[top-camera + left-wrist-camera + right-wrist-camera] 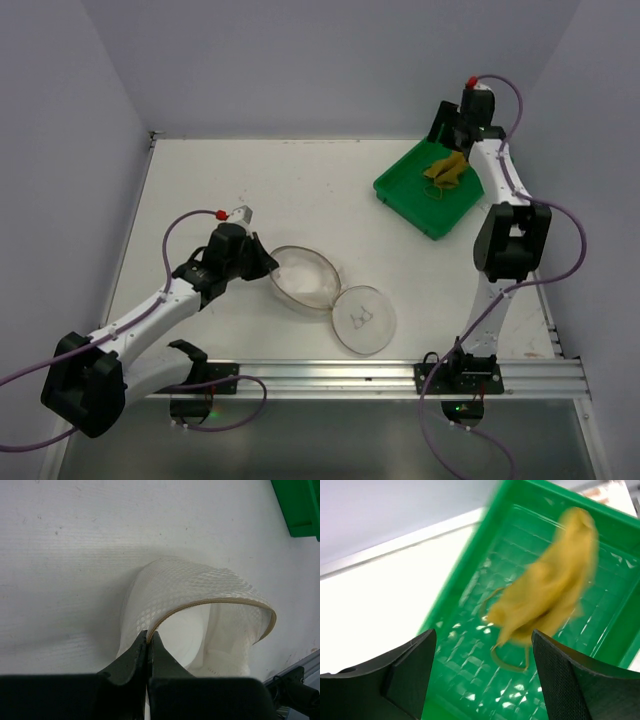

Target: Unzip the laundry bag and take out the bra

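In the right wrist view the bra is blurred and the green tray is cut off by the edges. The drawing on the laundry bag is too small to tell.

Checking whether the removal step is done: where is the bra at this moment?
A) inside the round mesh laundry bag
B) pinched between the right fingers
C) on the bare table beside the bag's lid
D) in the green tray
D: the mustard-yellow bra lies within the green tray, with the right fingers spread apart above it and gripping nothing.
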